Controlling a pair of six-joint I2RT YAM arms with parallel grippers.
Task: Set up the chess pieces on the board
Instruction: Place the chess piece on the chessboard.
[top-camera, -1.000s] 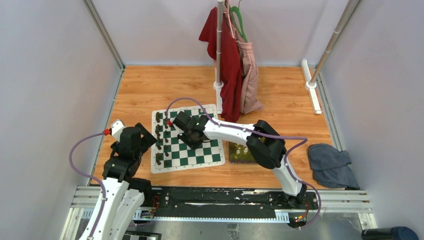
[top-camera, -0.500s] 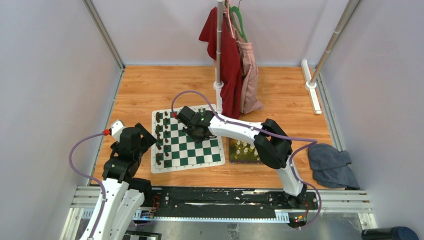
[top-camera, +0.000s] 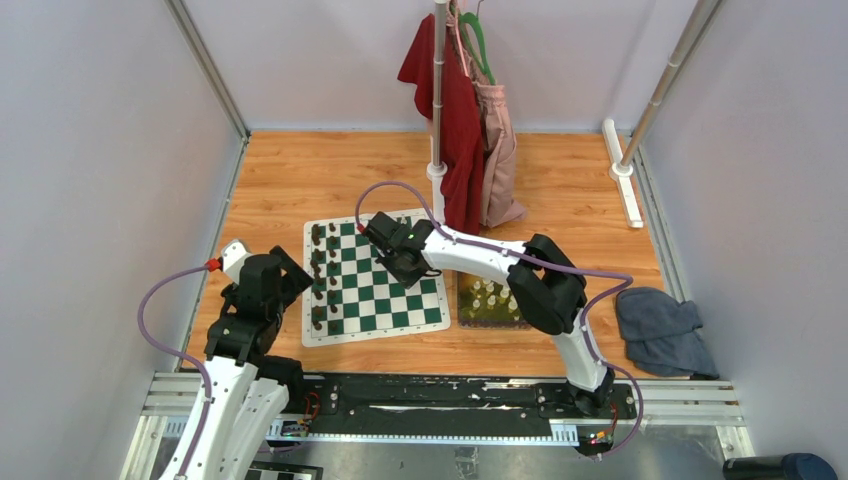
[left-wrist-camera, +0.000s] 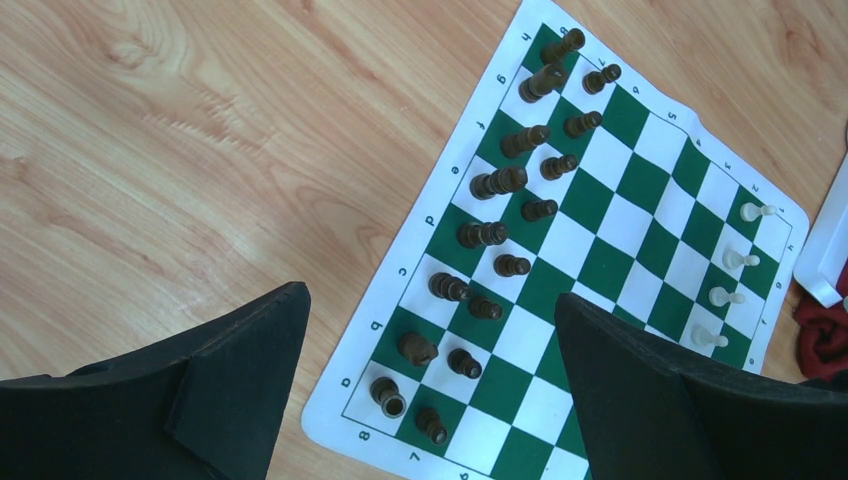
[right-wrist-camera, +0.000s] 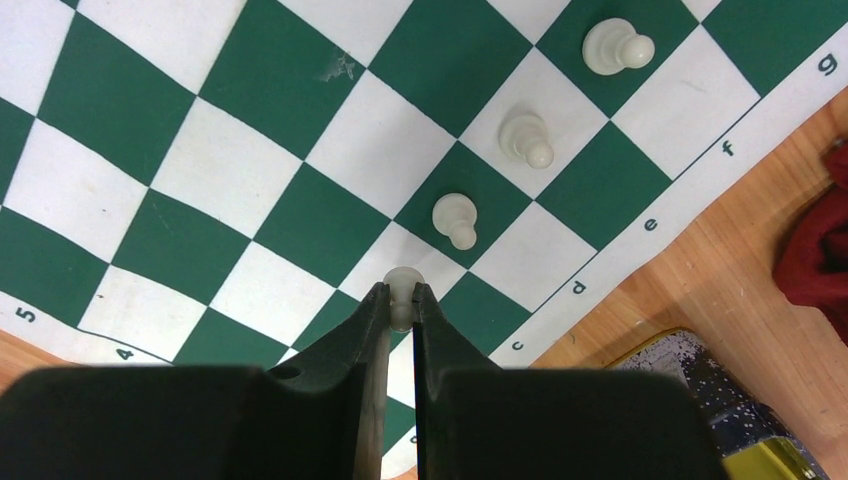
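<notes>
Left gripper (left-wrist-camera: 428, 298) spread wide over wood floor, sixteen dark chessmen (left-wrist-camera: 498, 182) in two rows of eight along left side of board (left-wrist-camera: 640, 240), five cream pawns (right-wrist-camera: 525, 135) standing in line near right side, right gripper (right-wrist-camera: 400, 302) clamped on sixth cream pawn (right-wrist-camera: 403, 280) at next square in that line.

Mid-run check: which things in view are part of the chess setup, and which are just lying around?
Job: board; white pawn held in right gripper; five placed white pawns; white pieces waiting in yellow-green tray; dark chessmen already lined up.

Lying about: red garment and pink garment on the stand; grey cloth at the right.
</notes>
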